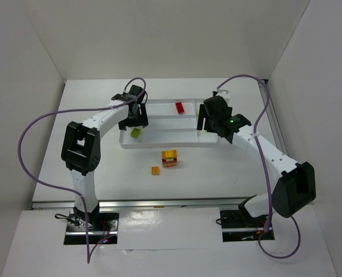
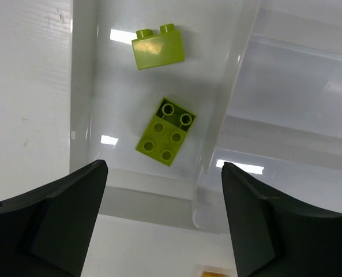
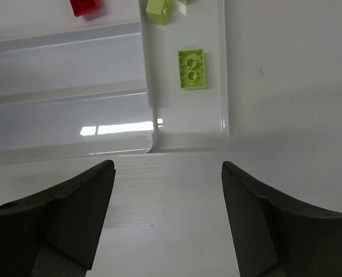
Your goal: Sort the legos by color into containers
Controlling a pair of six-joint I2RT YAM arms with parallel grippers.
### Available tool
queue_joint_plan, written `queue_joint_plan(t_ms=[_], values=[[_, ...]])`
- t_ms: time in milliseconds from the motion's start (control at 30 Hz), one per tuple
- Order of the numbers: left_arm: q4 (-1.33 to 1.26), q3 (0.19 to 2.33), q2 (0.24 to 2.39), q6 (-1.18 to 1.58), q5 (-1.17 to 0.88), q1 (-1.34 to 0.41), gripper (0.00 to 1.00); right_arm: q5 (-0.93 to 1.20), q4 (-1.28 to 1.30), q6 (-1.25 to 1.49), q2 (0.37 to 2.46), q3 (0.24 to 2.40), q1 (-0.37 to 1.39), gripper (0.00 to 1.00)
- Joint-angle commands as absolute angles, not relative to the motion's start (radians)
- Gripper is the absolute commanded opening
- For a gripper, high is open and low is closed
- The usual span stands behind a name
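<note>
Now, the left gripper [image 2: 164, 170] hangs over the white tray [image 1: 159, 143], its fingers [image 2: 61, 213] spread wide with nothing between them. Right below, in the left wrist view, two legos share one compartment. A flat lime brick [image 2: 166, 131] sits mid-frame with its studs up, and a tipped lime brick [image 2: 158, 48] lies on its side near the top. They are close to each other but not touching.

Over to the right gripper [image 3: 168, 167], whose fingers are parted too and holding nothing. It is poised over the table [image 3: 159, 231] just off the tray's end. Its camera catches a lime lego [image 3: 192, 69] lying flat in the compartment at upper right of the frame.

From overhead, a red brick [image 1: 180, 107] rests in a compartment toward the top of the tray. Below the tray, out on the table, stand the orange-red block [image 1: 169, 158] and a small orange brick [image 1: 155, 170], near each other but apart.
</note>
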State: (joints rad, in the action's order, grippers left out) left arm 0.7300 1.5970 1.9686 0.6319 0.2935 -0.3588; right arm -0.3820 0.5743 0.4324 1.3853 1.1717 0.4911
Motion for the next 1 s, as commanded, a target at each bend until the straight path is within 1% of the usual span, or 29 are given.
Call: queue_joint_plan(t_ms=[0,100,167,233,300,333,433,467,533,567,600,700,800,900,967], values=[[0.742,1.629,1.924,0.612,0.319,-0.353,0.92,-0.382,0.580,0.426,1.361,1.195,0.500,0.82],[0.742,1.618,1.835,0.589,0.328,-0.385,0.94,-0.332,0.539,0.426,1.322,1.160,0.540,0.82],[0.742,1.580,1.742,0.551,0.284,-0.407,0.94,-0.281,0.516,0.426,1.312,1.160,0.581,0.82],[0.733,1.551,1.683,0.529,0.247,-0.420,0.94,-0.272,0.515,0.426,1.322,1.160,0.676,0.83],[0.713,1.485,1.594,0.508,0.210,-0.420,0.94,-0.301,0.515,0.402,1.333,1.180,0.747,0.85],[0.713,1.444,1.566,0.508,0.210,-0.420,0.92,-0.339,0.515,0.393,1.342,1.180,0.815,0.86],[0.713,1.362,1.468,0.476,0.155,-0.430,0.90,-0.394,0.538,0.382,1.342,1.180,0.921,0.87],[0.713,1.309,1.448,0.476,0.140,-0.446,0.90,-0.447,0.561,0.421,1.342,1.180,0.934,0.87],[0.744,1.252,1.398,0.489,0.101,-0.480,0.90,-0.477,0.583,0.457,1.315,1.180,0.934,0.87],[0.744,1.218,1.385,0.508,0.089,-0.529,0.90,-0.512,0.592,0.475,1.302,1.167,0.934,0.87],[0.735,1.147,1.375,0.550,0.068,-0.557,0.90,-0.523,0.592,0.507,1.273,1.154,0.910,0.87],[0.669,1.051,1.374,0.618,0.055,-0.655,0.90,-0.523,0.592,0.534,1.235,1.143,0.868,0.87],[0.598,1.008,1.396,0.698,0.075,-0.728,0.90,-0.523,0.592,0.543,1.223,1.143,0.832,0.87],[0.508,0.948,1.414,0.718,0.075,-0.752,0.90,-0.532,0.613,0.552,1.232,1.152,0.831,0.87],[0.473,0.925,1.423,0.732,0.075,-0.752,0.87,-0.532,0.614,0.552,1.232,1.152,0.831,0.87]])
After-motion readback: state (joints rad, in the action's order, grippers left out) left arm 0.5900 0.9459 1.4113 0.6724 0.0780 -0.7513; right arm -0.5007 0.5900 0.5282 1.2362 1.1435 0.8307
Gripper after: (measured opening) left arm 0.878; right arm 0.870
